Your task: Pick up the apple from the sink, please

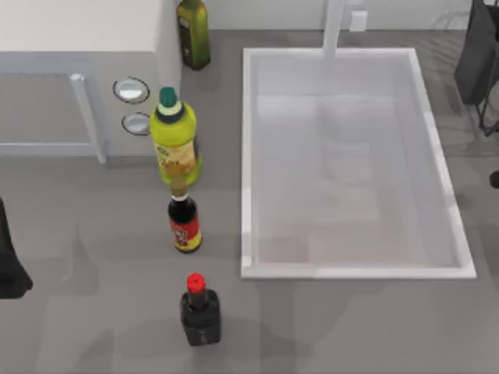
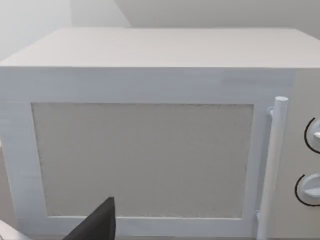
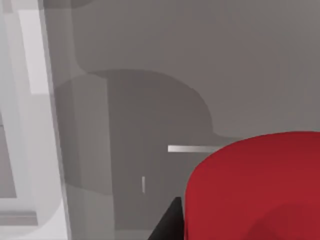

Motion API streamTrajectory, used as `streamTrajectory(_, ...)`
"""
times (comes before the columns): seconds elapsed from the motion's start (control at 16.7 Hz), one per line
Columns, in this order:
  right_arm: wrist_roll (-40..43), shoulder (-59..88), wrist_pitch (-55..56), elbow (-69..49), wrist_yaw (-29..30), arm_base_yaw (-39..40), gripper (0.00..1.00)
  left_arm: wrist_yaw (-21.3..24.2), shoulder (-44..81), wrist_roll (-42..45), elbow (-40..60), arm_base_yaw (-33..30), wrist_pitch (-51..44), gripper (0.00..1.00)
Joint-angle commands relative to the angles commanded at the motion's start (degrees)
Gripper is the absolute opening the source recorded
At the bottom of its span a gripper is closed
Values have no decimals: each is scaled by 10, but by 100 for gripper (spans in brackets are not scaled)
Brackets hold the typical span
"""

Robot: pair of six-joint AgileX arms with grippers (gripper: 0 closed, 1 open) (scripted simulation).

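The apple [image 3: 255, 190] looms bright red and close in the right wrist view, above the grey tabletop and outside the sink's white rim [image 3: 32, 55]. One dark finger [image 3: 170, 222] of my right gripper presses against its side, so the gripper is shut on it. In the top view the sink [image 1: 359, 272] is a large white basin with a bare pale bottom. My right arm [image 1: 477, 54] is at the far right edge, beyond the sink. My left arm [image 1: 9, 261] is parked at the left edge, its wrist camera facing the microwave.
A white microwave [image 2: 150, 150] stands at the back left [image 1: 78, 47]. Left of the sink stand a dark olive bottle [image 1: 193, 31], a yellow-green oil bottle [image 1: 175, 140], a soy sauce bottle [image 1: 185, 222] and a red-capped dark bottle [image 1: 199, 312]. A faucet [image 1: 334, 27] rises behind the sink.
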State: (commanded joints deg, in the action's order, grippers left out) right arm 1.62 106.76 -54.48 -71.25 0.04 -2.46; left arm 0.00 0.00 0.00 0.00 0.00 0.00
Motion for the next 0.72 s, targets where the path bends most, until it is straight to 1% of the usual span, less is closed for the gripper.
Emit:
streamTrajectory(0.42,0,0,0,0,0,0,98,0,0,0,0,0,0,100)
streamTrajectory(0.48,0,0,0,0,0,0,100,0,0,0,0,0,0,100)
streamTrajectory(0.72,0,0,0,0,0,0,100,0,0,0,0,0,0,100)
